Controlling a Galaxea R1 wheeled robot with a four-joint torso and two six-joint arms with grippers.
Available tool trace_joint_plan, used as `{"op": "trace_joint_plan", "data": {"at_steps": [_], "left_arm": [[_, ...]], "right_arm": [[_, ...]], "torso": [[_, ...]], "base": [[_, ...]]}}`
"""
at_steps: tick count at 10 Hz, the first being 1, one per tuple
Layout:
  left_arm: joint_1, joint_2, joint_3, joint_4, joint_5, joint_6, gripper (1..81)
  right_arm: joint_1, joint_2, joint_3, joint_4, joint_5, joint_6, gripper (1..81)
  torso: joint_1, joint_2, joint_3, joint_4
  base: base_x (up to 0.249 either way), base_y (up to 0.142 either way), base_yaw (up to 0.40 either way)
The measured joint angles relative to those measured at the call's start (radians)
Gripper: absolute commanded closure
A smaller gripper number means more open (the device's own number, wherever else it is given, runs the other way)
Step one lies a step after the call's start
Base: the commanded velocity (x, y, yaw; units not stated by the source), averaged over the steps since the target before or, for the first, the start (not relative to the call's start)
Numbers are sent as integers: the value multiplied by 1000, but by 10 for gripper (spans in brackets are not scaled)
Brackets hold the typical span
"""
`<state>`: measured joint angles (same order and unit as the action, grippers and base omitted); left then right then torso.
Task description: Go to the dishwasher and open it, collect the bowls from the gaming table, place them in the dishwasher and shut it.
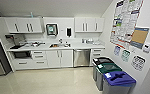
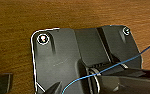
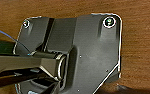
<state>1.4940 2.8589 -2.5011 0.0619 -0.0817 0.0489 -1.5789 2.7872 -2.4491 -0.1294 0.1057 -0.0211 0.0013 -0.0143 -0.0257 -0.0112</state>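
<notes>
Ahead, dishwasher [image 1: 81, 57] sits shut under white counter [image 1: 86, 46], between white cabinets [image 1: 59, 58] and drawers [image 1: 97, 52]. Three bins [image 1: 116, 78] stand along right wall beneath posters [image 1: 124, 20]; poster and bin-label writing too blurred to read. Wrist views: dark robot plate over brown wood-grain surface [image 2: 21, 17]; cannot tell either gripper's opening or contact.

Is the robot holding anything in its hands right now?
It cannot be told: the wrist views do not make the fingers out. The closed stainless-steel dishwasher stands untouched under the white counter.
</notes>
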Motion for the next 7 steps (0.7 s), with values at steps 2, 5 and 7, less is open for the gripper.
{"op": "trace_joint_plan", "data": {"at_steps": [2, 5, 7], "left_arm": [[0, 0, 0, 0, 0, 0, 10], [0, 0, 0, 0, 0, 0, 10], [0, 0, 0, 0, 0, 0, 10]], "right_arm": [[0, 0, 0, 0, 0, 0, 10], [0, 0, 0, 0, 0, 0, 10], [2, 0, 0, 0, 0, 0, 10]], "torso": [[0, 0, 0, 0], [0, 0, 0, 0], [0, 0, 0, 0]], "base": [[101, 0, 0], [101, 0, 0], [101, 0, 0]]}}
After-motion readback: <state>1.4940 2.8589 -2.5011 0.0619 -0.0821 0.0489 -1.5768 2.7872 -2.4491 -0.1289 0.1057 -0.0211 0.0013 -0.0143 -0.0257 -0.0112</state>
